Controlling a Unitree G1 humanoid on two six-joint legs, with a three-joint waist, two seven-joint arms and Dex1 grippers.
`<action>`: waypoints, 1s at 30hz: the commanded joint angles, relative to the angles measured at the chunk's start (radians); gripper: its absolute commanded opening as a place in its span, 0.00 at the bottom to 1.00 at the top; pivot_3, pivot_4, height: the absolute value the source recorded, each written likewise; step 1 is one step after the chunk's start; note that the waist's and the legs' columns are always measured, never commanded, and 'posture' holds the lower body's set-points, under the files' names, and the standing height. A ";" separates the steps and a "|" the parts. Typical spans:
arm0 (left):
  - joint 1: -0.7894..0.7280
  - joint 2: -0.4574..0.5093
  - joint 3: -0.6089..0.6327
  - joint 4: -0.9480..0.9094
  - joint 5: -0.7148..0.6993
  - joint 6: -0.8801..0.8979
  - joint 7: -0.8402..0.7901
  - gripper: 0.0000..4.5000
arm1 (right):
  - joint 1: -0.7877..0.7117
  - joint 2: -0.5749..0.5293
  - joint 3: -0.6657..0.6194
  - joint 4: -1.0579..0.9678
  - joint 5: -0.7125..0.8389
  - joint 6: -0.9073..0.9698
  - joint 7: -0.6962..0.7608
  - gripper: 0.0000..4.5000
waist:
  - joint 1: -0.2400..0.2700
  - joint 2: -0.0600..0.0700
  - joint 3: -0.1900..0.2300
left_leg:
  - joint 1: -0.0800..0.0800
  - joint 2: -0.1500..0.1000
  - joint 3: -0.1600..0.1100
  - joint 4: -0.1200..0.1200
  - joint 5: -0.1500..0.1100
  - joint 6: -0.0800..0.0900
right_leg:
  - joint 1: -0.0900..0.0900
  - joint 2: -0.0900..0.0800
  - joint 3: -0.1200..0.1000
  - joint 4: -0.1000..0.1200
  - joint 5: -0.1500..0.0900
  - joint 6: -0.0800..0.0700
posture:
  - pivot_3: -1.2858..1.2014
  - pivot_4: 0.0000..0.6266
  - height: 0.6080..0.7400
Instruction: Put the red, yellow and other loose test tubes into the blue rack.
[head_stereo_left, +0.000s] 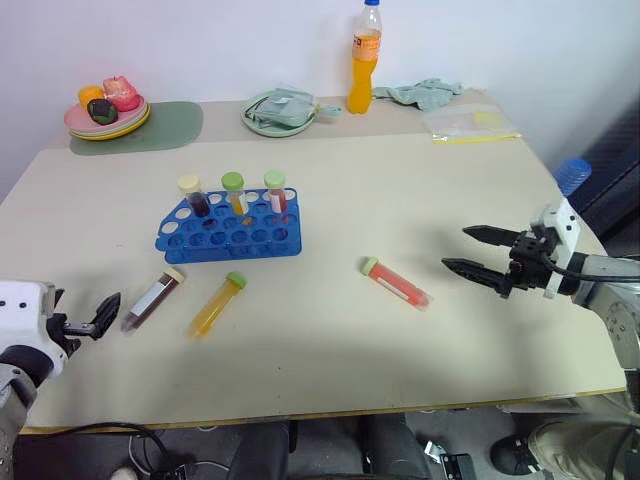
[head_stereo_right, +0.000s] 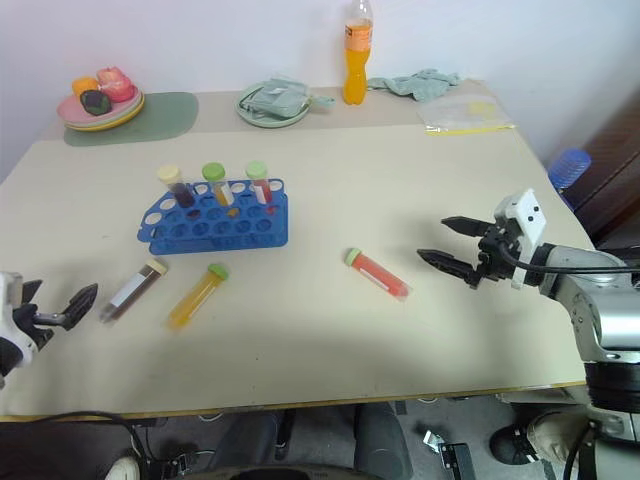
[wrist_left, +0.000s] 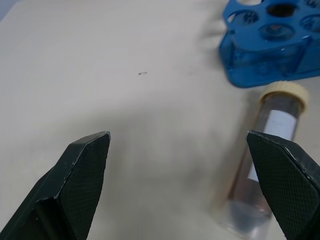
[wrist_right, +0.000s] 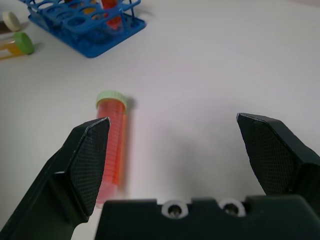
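Observation:
The blue rack (head_stereo_left: 230, 232) stands left of the table's middle with three capped tubes upright in its back row. Three loose tubes lie in front of it. The red tube (head_stereo_left: 396, 283) has a green cap and lies to the right. The yellow tube (head_stereo_left: 218, 304) and a dark brown tube (head_stereo_left: 153, 299) with a cream cap lie below the rack. My right gripper (head_stereo_left: 470, 252) is open, just right of the red tube (wrist_right: 111, 142) and pointing at it. At the table's left front, my left gripper (wrist_left: 180, 145) is open, with the brown tube (wrist_left: 267, 155) by one finger.
Along the back edge are a plate of toy food (head_stereo_left: 107, 118) on a green mat (head_stereo_left: 170, 125), a green dish with a cloth (head_stereo_left: 280, 112), an orange drink bottle (head_stereo_left: 366, 58), a rag (head_stereo_left: 425, 93) and a plastic bag (head_stereo_left: 468, 124). A blue object (head_stereo_left: 572, 173) sits off the right edge.

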 joint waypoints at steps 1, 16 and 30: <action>0.020 -0.013 0.039 -0.040 0.008 -0.007 0.021 0.99 | -0.048 -0.005 0.005 0.008 -0.008 -0.007 0.002 1.00 | -0.001 0.000 0.000 | 0.000 0.000 0.000 0.000 0.000 0.000 | 0.000 0.000 0.000 0.000 0.000 0.000 | 0.52 0.24 1.00; -0.156 0.040 -0.084 -0.061 -0.021 -0.022 -0.011 0.99 | -0.234 -0.025 0.193 -0.097 -0.165 0.136 -0.131 1.00 | -0.001 0.002 0.001 | 0.000 0.000 0.000 0.000 0.000 0.000 | 0.000 0.000 0.000 0.000 -0.001 -0.001 | 0.52 0.24 1.00; -0.250 0.139 -0.484 -0.133 -0.031 -0.109 -0.353 0.99 | -0.497 0.049 0.457 -0.406 -0.091 0.982 -0.276 1.00 | -0.007 0.002 0.001 | -0.002 0.001 0.000 -0.001 -0.001 0.001 | -0.002 0.002 0.000 -0.003 0.001 -0.001 | 0.52 0.24 1.00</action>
